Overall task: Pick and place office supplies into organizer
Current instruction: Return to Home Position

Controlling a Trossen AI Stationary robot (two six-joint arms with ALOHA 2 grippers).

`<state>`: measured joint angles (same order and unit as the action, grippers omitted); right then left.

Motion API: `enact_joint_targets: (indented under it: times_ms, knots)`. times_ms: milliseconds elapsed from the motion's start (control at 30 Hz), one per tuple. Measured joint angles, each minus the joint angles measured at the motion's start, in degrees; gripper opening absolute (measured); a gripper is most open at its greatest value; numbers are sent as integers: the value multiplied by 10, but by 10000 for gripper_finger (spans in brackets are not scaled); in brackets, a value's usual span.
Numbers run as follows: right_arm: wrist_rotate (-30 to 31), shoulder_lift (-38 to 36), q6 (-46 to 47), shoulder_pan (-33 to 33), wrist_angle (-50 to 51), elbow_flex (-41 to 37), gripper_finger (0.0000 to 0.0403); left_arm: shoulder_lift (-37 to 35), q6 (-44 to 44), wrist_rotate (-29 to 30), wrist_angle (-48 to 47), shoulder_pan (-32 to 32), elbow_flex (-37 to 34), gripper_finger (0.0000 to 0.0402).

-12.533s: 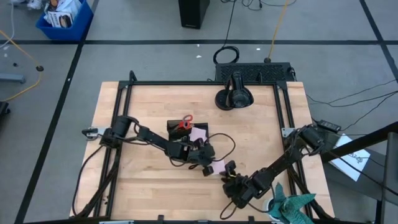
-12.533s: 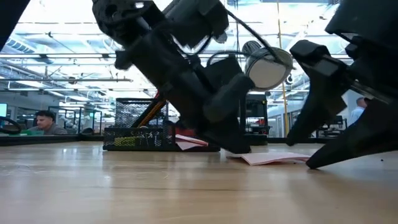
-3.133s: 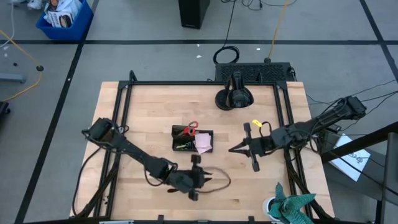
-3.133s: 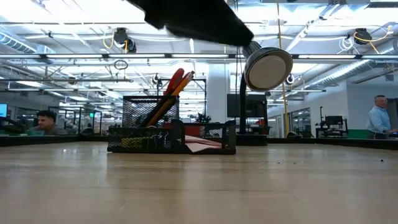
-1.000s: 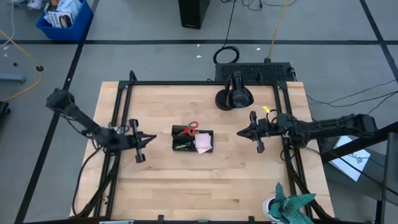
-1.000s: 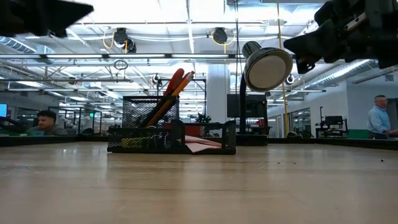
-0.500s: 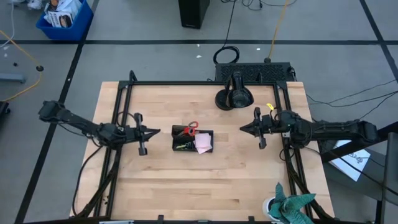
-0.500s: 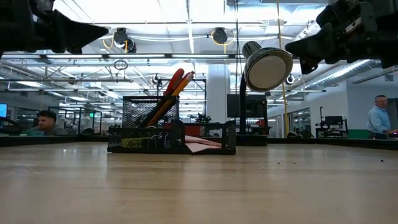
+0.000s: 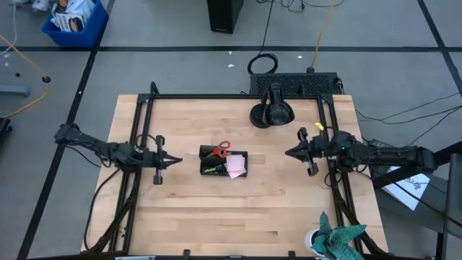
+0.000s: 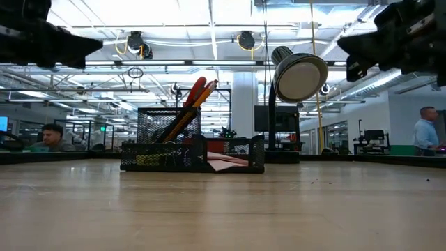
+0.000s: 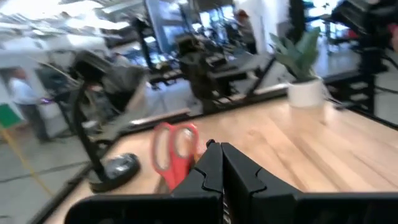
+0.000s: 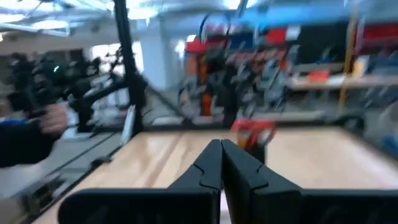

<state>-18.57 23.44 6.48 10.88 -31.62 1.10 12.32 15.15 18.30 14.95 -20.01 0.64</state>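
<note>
1. My left tool (image 9: pixel 173 160) hangs over the left side of the counter (image 9: pixel 216 217). Its fingers are pressed together on nothing, and its tip is aimed rightward at the organizer.
2. The organizer (image 9: pixel 202 170) sits mid-counter, between the two tools and touching neither. Its long side runs along the line from tool to tool. The scissors (image 9: pixel 216 149) stand in its left half, handles up, and the pink pad (image 9: pixel 235 166) lies in the right compartment. I see no loose supplies on the counter.
3. My right tool (image 9: pixel 291 152) hangs over the right side, likewise closed and empty, tip aimed leftward at the organizer.
4. The left tool is the nearer of the two; the gap on the right is wider. I judge the filling done, and homing should need only that each arm draw back along its own line, away from the organizer.
</note>
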Motion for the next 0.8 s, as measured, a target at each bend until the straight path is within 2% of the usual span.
enact_joint_targets:
  times_ms: [133, 433, 567, 667, 800]
  knots:
    - [-12, 0, 17, -8, 3, 0, 0, -18, -17, -21, -51, 0, 0, 0]
    - [-7, 0, -3, -28, 11, -1, 0, -20, -9, -59, -77, 0, 0, 0]
    - [-10, -2, -6, -27, 9, -2, 0, -20, -5, -57, -80, 0, 1, 0]
    - [-10, -14, 2, -27, 10, -2, 0, -24, -21, -57, -108, 1, 25, 0]
    - [-9, -33, 3, -27, 21, -2, 0, -24, -53, -50, -204, 1, 80, 0]
